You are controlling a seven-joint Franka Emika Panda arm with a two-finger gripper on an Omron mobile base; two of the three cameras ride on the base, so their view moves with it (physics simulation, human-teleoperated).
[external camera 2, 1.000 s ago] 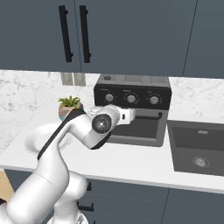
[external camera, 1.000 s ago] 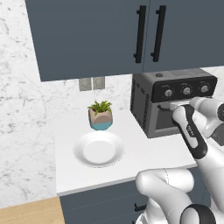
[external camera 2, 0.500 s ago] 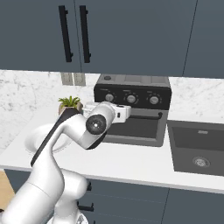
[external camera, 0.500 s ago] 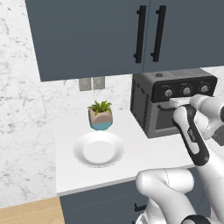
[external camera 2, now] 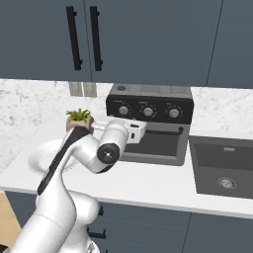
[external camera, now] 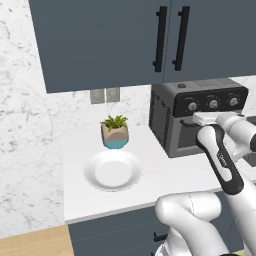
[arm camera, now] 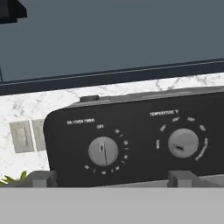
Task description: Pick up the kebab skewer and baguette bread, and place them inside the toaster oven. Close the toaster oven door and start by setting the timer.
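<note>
Gripper (arm camera: 109, 178) spread wide in front of the toaster oven (external camera: 197, 117) knobs

The toaster oven stands at the bench's (external camera: 165, 175) back edge by the wall, its door (external camera 2: 155, 144) shut. In the hand view the fingertips (arm camera: 40, 178) frame the left dial (arm camera: 103, 151), a second dial (arm camera: 183, 143) to its right. An empty white plate (external camera: 113, 170) and a potted plant (external camera: 115, 131) sit on the bench, left of the oven
</note>
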